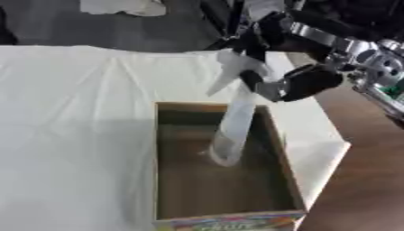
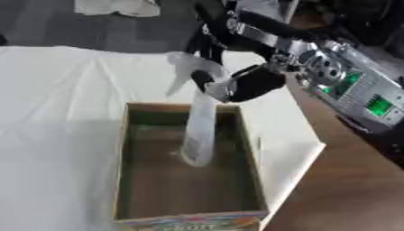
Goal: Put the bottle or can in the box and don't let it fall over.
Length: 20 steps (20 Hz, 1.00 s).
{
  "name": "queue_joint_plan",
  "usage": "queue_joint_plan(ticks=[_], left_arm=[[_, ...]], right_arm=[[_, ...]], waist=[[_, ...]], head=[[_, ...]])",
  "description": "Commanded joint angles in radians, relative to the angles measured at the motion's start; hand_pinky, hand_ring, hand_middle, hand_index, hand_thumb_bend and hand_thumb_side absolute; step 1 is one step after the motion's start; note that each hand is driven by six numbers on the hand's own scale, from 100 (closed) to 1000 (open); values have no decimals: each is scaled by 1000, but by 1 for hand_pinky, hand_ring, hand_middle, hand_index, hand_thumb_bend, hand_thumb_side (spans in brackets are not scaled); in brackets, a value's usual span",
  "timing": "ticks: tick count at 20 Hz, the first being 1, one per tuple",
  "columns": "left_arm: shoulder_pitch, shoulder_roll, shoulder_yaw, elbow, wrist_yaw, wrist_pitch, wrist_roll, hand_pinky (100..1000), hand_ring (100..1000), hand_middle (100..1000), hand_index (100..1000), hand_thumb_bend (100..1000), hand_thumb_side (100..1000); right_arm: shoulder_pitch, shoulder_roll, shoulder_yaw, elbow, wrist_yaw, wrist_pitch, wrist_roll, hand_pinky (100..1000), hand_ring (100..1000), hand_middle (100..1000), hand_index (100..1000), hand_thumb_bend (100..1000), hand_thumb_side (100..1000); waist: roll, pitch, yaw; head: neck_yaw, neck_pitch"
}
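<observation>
Inside the cardboard box (image 1: 280, 149), near its far wall, I am lowering the pale bottle (image 1: 234, 131) base-first, slightly tilted (bottom seemingly at the floor), so it lands standing. My right hand (image 1: 293, 83) is curling around its neck, reaching in from the upper right over the white tablecloth (image 1: 79, 113).

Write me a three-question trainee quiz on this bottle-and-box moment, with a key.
1. True or false: the bottle has its lower end inside the box.
2. Which robot hand holds the bottle: A left, B right?
3. Fill in: the box stands on a ____ cloth.

Key: 1 true, its base is down near the box floor, the bottle leaning slightly. 2 B, gripping near the top; no left robot hand is in view. 3 white.
</observation>
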Motion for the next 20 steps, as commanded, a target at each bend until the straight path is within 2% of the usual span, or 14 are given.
queue_joint_plan(ticks=[1, 2, 11, 15, 20], left_arm=[[-13, 18, 2, -12, -7, 3, -1, 809, 840, 820, 799, 262, 972], [-13, 17, 2, -12, -7, 3, -1, 809, 840, 820, 799, 262, 972], [-17, 17, 2, -12, -7, 2, -2, 809, 840, 820, 799, 262, 971], [-16, 17, 3, -12, -8, 3, -1, 809, 840, 820, 799, 262, 971], [-16, 16, 3, -11, -7, 2, 0, 809, 839, 820, 799, 262, 971]], right_arm=[[-4, -20, -11, -9, 17, -6, -4, 634, 453, 394, 590, 115, 100], [-2, -20, -9, -9, 21, -8, -3, 636, 458, 401, 596, 127, 100], [7, -23, -10, -9, 74, -30, 18, 688, 581, 513, 694, 246, 332], [10, -23, -16, -9, 89, -38, 17, 699, 620, 549, 714, 265, 413], [6, -22, -24, -9, 98, -46, 19, 712, 653, 578, 742, 288, 463]], waist=[[8, -12, -1], [9, -11, -2], [11, -8, -1], [10, -8, -2], [10, -9, -1]], head=[[1, -9], [1, -9], [3, -15], [4, -19], [6, -19]])
